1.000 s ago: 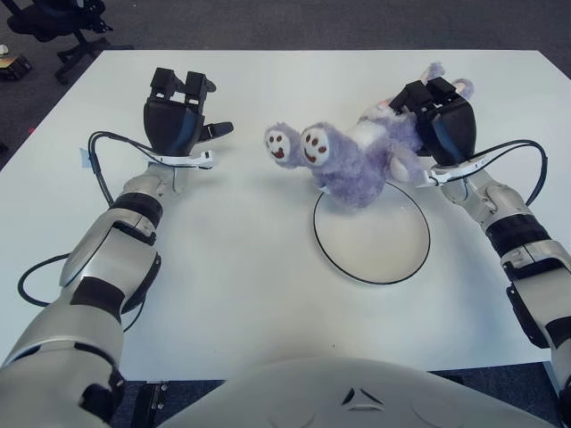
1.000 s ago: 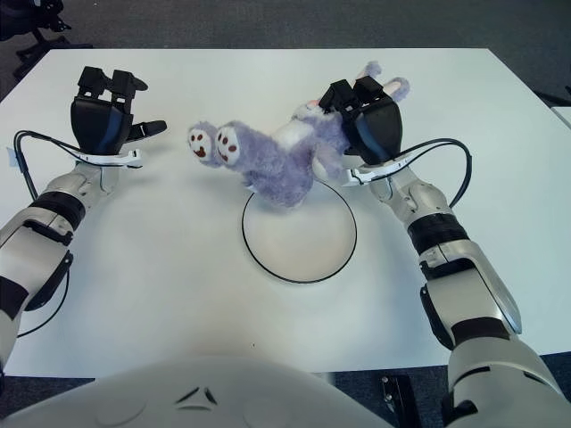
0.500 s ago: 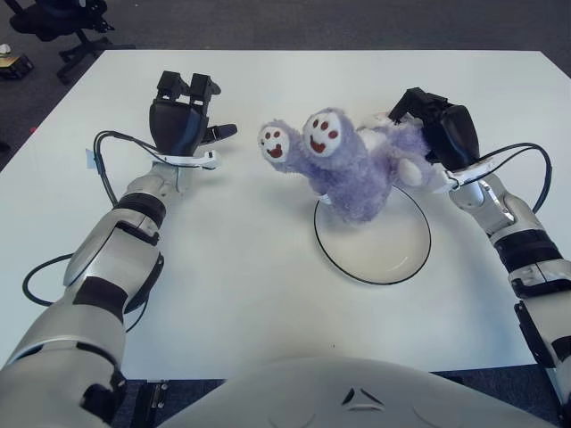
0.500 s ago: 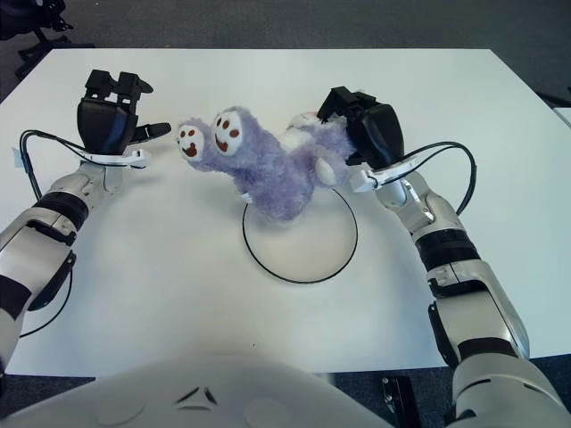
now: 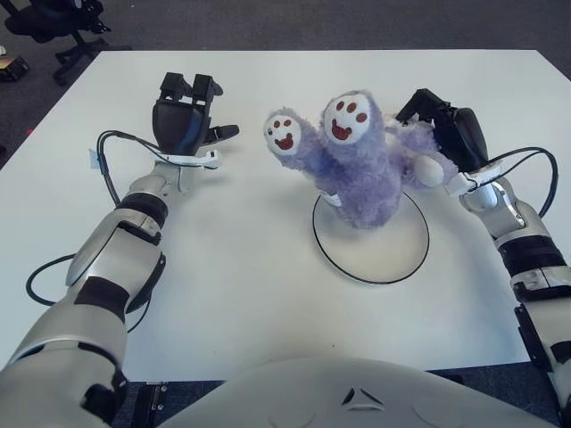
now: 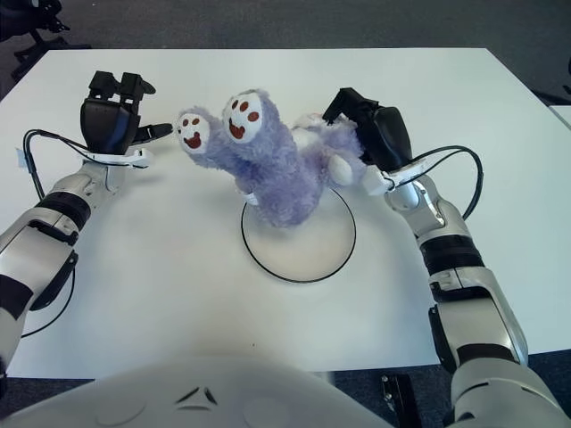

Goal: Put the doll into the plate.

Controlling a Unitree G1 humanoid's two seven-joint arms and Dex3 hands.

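Note:
A fluffy purple doll (image 5: 357, 165) with white paws and brown pads hangs upside down, feet pointing up. Its lower end hangs over the far edge of the plate (image 5: 370, 238); whether it touches is unclear. The plate is round and white with a dark rim, lying right of the table's centre. My right hand (image 5: 443, 143) is shut on the doll's upper body at its right side, just beyond the plate's far right rim. My left hand (image 5: 183, 125) shows at the far left of the table, left of the doll's feet, fingers relaxed and holding nothing.
The white table (image 5: 223, 267) spreads under everything. Black cables (image 5: 107, 169) loop along both forearms. A black office chair (image 5: 53, 22) stands on the dark floor beyond the table's far left corner.
My right hand has tipped the doll from lying sideways to feet-up and drawn it toward the plate. The left hand has barely shifted.

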